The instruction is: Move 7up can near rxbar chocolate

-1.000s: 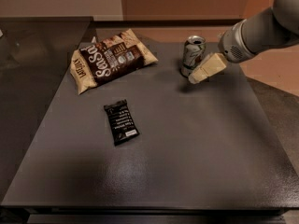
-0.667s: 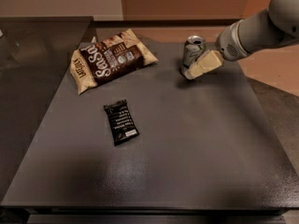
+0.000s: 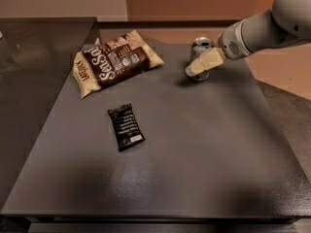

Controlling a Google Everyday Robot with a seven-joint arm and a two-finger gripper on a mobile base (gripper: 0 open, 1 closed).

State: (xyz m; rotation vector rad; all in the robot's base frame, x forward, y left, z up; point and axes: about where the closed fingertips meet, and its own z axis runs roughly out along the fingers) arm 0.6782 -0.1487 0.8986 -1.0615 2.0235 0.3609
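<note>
The 7up can stands upright near the far right of the dark table; its silver top, upper body and bottom show. My gripper comes in from the right on a grey arm and sits right against the can's front, covering its middle. The rxbar chocolate, a flat black bar with white text, lies left of the table's middle, well apart from the can.
A brown and cream chip bag lies at the far left of the table. A dark counter adjoins the table on the left. The table's right edge runs close behind my arm.
My gripper has moved a little left, closing in on the can. The can, bar and chip bag have not moved.
</note>
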